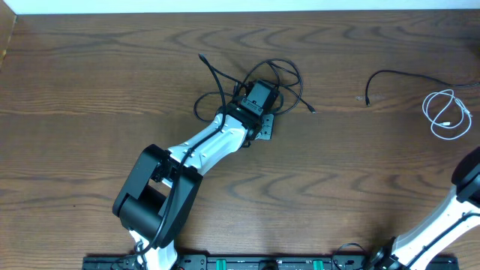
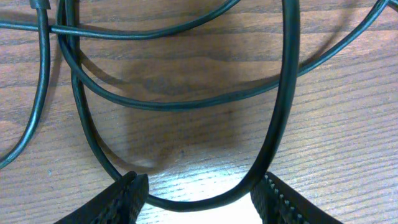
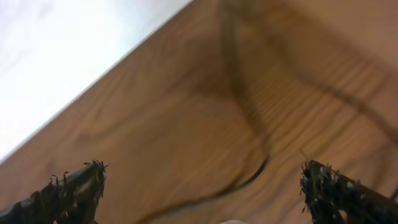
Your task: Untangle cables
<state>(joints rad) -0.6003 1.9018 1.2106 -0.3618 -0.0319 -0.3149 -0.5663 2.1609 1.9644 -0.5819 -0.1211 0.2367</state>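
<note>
A black cable (image 1: 289,75) lies in tangled loops at the table's middle. My left gripper (image 1: 259,96) sits low over that tangle. In the left wrist view it (image 2: 202,198) is open, with one loop of the black cable (image 2: 283,93) curving between its fingertips on the wood. A short white cable (image 1: 446,112) lies coiled at the far right. A separate black strand (image 1: 390,73) runs from there toward the tangle. My right gripper (image 3: 205,193) is open and empty above a blurred black strand (image 3: 252,134); it is out of the overhead view.
The right arm (image 1: 457,202) rises at the lower right corner. The left arm (image 1: 195,150) crosses the table's middle from the front. The table's far edge (image 3: 124,56) shows in the right wrist view.
</note>
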